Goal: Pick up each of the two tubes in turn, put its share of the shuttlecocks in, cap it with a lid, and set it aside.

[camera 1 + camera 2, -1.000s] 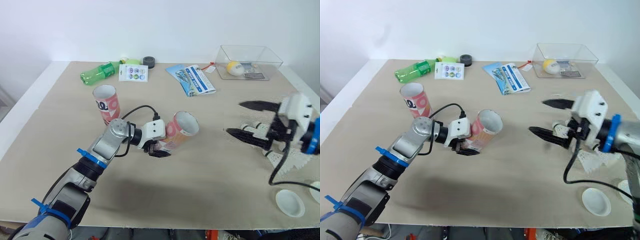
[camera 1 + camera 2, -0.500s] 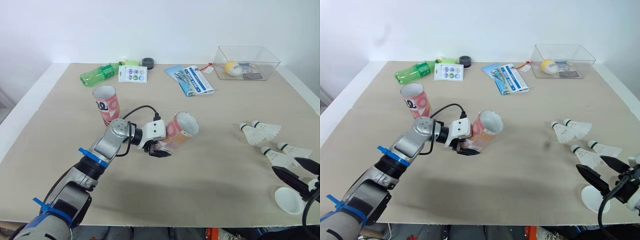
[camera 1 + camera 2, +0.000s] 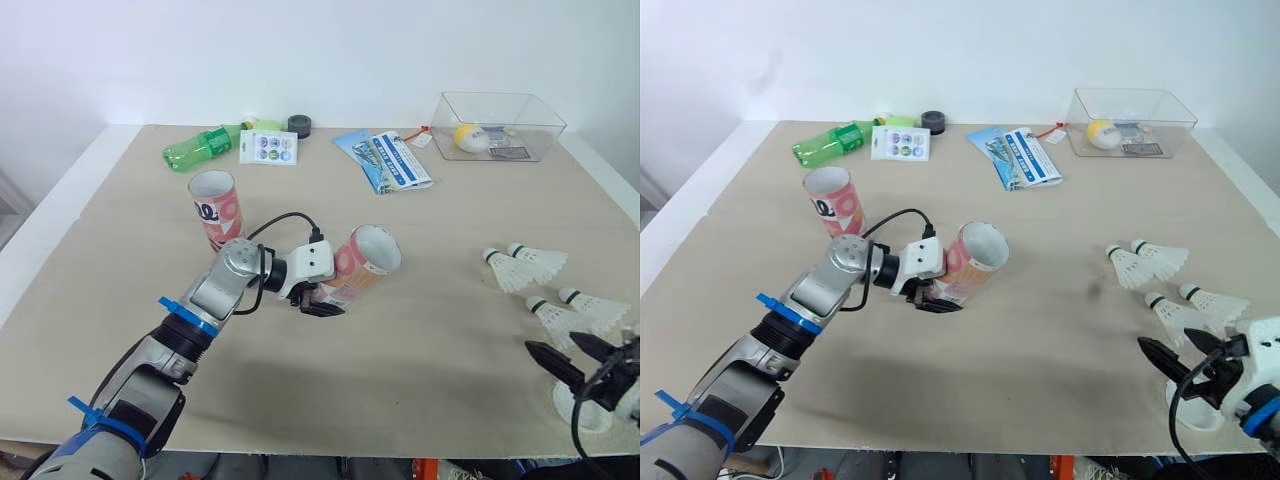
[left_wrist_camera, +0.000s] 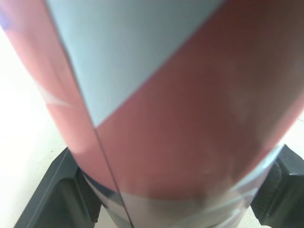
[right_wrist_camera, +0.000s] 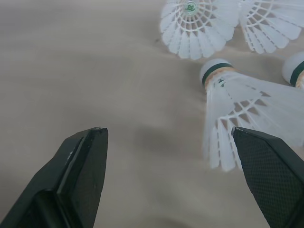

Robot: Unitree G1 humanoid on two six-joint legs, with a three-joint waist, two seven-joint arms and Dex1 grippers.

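Left eye view, left tool point(image 3: 322, 300) clamping tilted tube point(image 3: 362, 262) at worktop point(image 3: 420, 340) centre, second tube point(image 3: 215, 208) upright at its 10 o'clock, shuttlecocks point(image 3: 530, 265) at 3 o'clock, left wrist view, tube between both fingers point(image 4: 47, 199), right wrist view, right tool point(image 5: 166, 132) spread wide beside shuttlecocks.

Red-and-pale-blue tube point(image 4: 190, 118) close up, clamped between black pincer fingers point(image 4: 52, 199).

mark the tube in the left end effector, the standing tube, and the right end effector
held tube point(image 3: 360, 266), left eye view, middle of its pink wall.
standing tube point(image 3: 216, 210), left eye view, middle of its side.
right end effector point(image 5: 167, 129), right wrist view, midway between its open fingertips.
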